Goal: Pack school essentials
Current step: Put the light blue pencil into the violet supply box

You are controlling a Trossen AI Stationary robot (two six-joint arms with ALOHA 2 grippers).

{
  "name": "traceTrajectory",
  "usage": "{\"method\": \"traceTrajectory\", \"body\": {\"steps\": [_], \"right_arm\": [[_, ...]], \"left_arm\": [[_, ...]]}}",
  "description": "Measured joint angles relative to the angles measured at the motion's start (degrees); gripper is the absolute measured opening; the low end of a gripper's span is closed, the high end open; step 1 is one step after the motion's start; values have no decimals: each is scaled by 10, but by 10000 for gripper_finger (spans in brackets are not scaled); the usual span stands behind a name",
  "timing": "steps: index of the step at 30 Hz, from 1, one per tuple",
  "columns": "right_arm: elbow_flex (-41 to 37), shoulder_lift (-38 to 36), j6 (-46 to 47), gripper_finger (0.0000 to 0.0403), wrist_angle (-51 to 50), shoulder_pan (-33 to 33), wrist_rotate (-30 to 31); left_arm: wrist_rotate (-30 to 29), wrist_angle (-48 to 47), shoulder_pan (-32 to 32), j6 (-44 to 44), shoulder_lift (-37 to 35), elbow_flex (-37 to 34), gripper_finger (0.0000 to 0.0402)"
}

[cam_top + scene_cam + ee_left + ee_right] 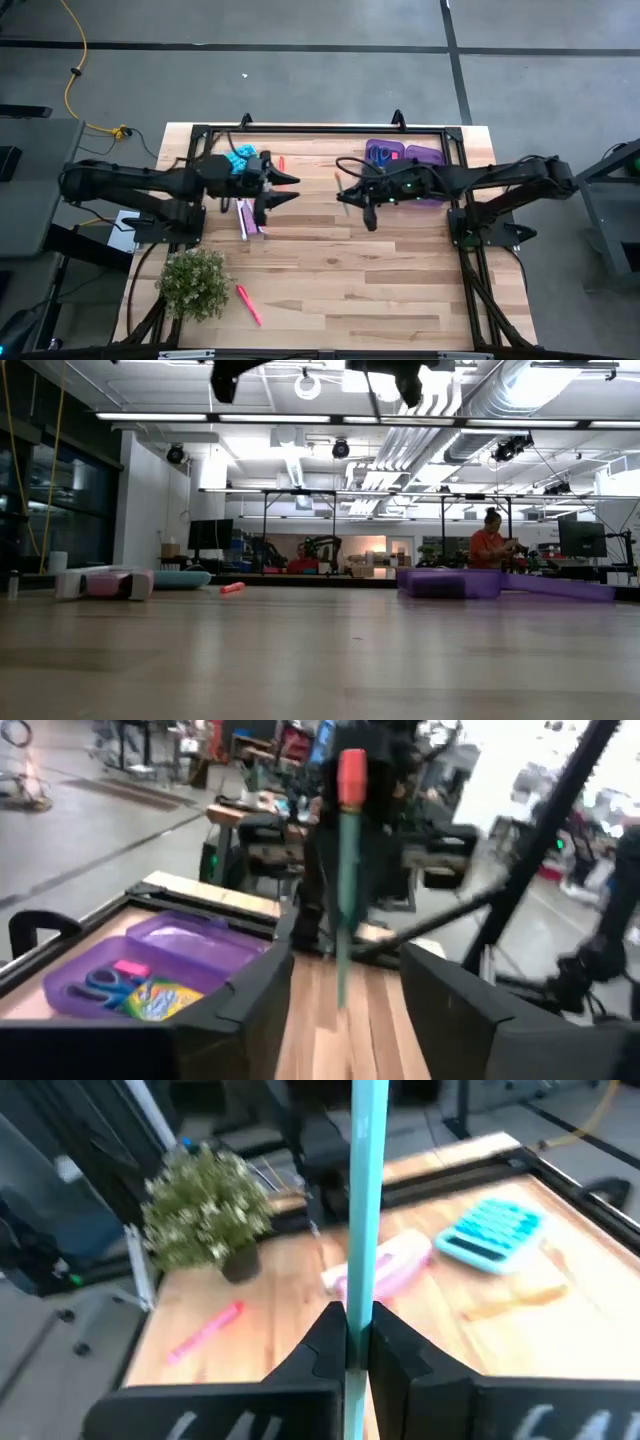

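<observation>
Pen (pixel 366 1200) | clamped upright in right end effector (pixel 356 1342)

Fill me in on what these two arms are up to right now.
They are packing school supplies. The right gripper is shut on a teal pencil, held above mid-table beside the purple case, which already holds scissors and a crayon box. The left gripper is open and empty just left of mid-table. A pink pen lies by the potted plant.
</observation>
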Motion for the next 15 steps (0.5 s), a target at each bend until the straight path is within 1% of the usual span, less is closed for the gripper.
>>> {"method": "traceTrajectory", "body": {"steps": [3,7,12,15], "right_arm": [[0,-29,-9,2,-60,1,18],[-3,-64,-9,1,-121,1,40],[-75,-129,16,1,-101,8,39],[-131,-176,25,1,-48,20,38]], "left_arm": [[15,-38,0,4,-43,-1,187],[12,-42,0,-2,-97,-28,180],[-5,-43,0,-14,-143,-77,161],[-1,-42,-1,-12,-156,-88,151]]}}
